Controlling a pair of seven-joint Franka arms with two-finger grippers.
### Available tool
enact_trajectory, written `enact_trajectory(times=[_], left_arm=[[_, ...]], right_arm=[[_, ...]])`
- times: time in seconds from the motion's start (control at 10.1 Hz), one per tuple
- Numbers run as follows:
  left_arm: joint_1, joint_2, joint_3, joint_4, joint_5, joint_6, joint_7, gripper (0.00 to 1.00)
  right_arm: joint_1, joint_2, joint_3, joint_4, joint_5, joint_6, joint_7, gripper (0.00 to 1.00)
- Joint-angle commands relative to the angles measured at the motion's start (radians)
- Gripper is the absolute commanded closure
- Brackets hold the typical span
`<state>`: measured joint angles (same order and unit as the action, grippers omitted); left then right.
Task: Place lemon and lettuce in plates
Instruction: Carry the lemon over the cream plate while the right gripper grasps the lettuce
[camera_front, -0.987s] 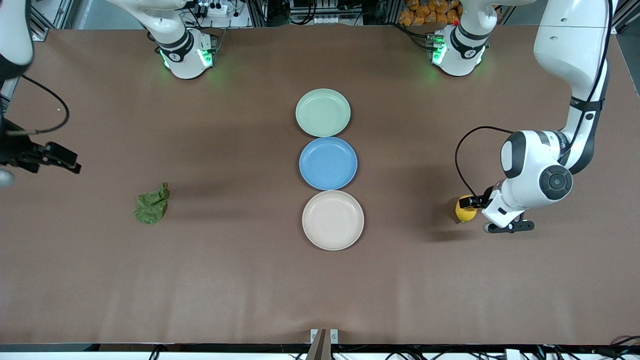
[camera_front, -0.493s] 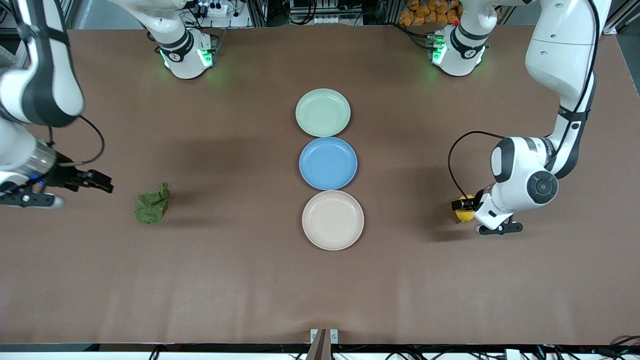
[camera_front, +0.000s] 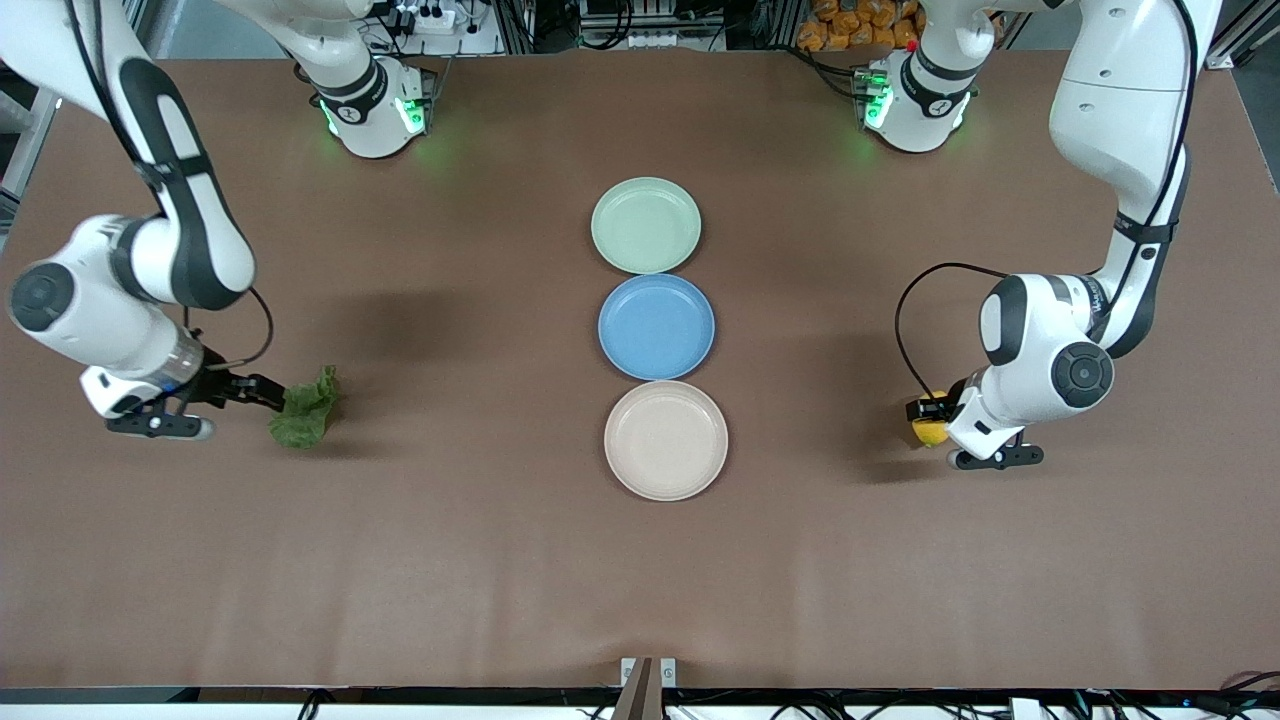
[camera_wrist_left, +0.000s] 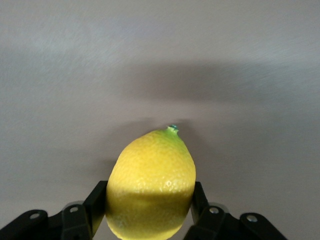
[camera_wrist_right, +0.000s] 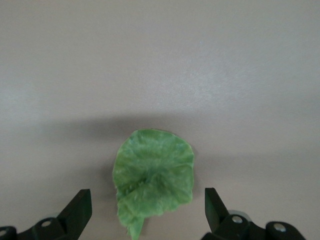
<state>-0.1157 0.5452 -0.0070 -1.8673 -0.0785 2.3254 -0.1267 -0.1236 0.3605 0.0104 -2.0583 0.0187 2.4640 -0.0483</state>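
Yellow lemon (camera_wrist_left: 151, 186) gripped (wrist view), lettuce (camera_wrist_right: 154, 177) loose

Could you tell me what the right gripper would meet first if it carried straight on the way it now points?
Most likely the lettuce: the right gripper has its jaws open either side of the leaf, which lies on the table directly ahead. How high the jaws ride is unclear.

the lemon (camera_wrist_left: 151, 185) had a finely pebbled, slightly glossy skin. the lettuce (camera_wrist_right: 153, 177) looked crinkled and matt. the table (camera_front: 480, 560) wore a matt brown covering; the plates (camera_front: 646, 225) (camera_front: 666, 440) looked smooth, satin plastic.
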Motion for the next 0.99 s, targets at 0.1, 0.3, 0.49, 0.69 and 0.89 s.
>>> enact_trajectory(times=[0.1,0.3,0.49,0.69,0.89], left_arm=[[-0.022,-0.096,-0.101,0.051,-0.015,-0.003,-0.080,1.00],[-0.031,-0.090,-0.181,0.123,-0.014,-0.003,-0.164,1.00],[-0.122,-0.048,-0.200,0.198,-0.011,-0.001,-0.302,1.00],[-0.202,0.011,-0.194,0.258,-0.003,0.003,-0.434,1.00],[-0.272,0.065,-0.191,0.283,0.015,0.062,-0.537,1.00]], right_arm=[[-0.010,0.112,0.007,-0.006,0.018,0.131,-0.016,0.00],[-0.005,0.167,0.007,-0.008,0.018,0.193,-0.013,0.00],[-0.001,0.204,0.007,-0.009,0.020,0.243,-0.004,0.00],[0.005,0.218,0.007,-0.042,0.020,0.289,-0.001,0.00],[0.005,0.221,0.005,-0.051,0.020,0.305,0.002,0.00]])
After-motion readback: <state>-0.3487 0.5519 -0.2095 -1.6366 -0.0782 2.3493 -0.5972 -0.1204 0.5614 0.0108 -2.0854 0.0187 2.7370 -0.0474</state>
